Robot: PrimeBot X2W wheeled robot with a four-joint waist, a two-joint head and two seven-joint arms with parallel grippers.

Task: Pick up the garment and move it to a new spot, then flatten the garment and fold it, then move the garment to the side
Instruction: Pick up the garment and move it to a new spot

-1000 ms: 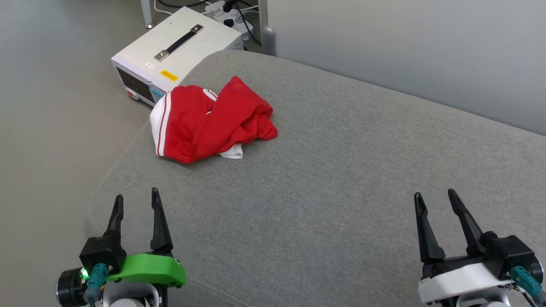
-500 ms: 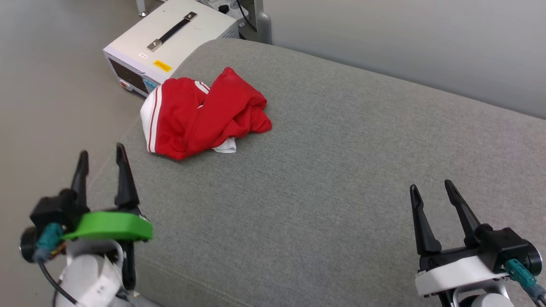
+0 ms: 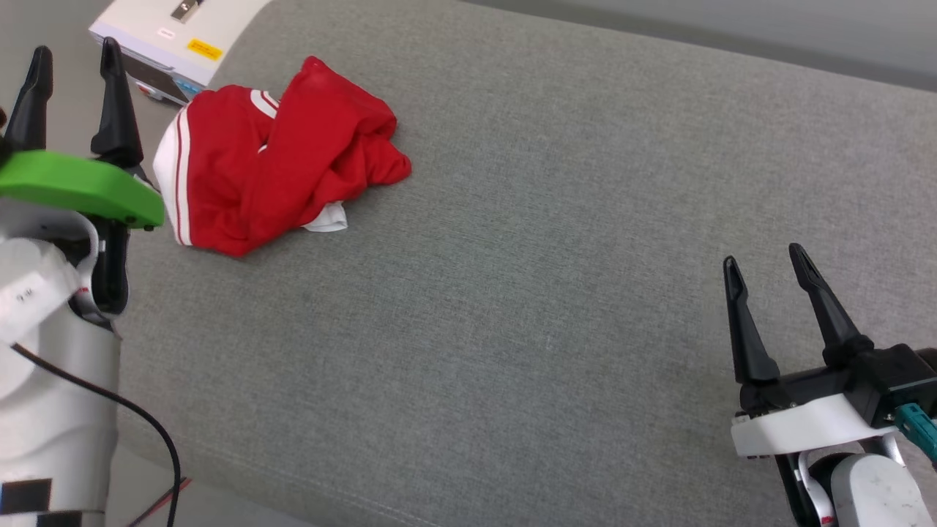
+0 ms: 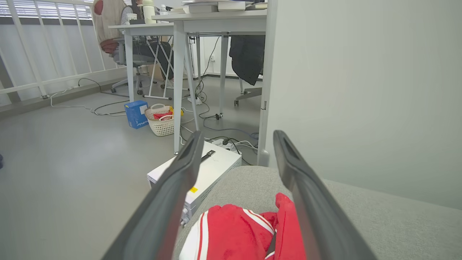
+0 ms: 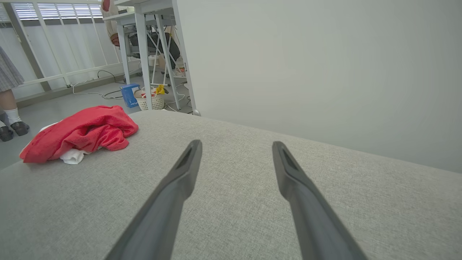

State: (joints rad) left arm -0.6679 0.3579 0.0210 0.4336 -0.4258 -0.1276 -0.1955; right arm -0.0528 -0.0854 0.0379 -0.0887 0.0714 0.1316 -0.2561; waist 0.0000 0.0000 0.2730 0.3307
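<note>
Garment: red, crumpled in a loose heap on the grey cushion, near the cushion's far left corner. A white band with thin red stripes runs down the heap's left side and reaches the cushion's left edge. A small white scrap pokes out from under the red cloth on the near side. The folds are bunched and overlapping, with one red ridge standing highest towards the far edge. Left gripper: green-collared, raised at the cushion's left edge just beside the garment's striped side. Its fingers are spread apart, gripping nothing. In the left wrist view the red heap lies low between the two fingers, and no contact with the cloth is seen. Right gripper: white-collared, over the cushion's near right part and well apart from the garment. Its fingers are likewise spread, closing on nothing, with bare grey fabric under them. White case with a yellow label sits on the floor just beyond the far left corner. Further off on the floor are a pale woven basket and a blue box beside a desk leg. A person's feet, in white socks and dark shoes, stand on the floor past the cushion's left edge.
</note>
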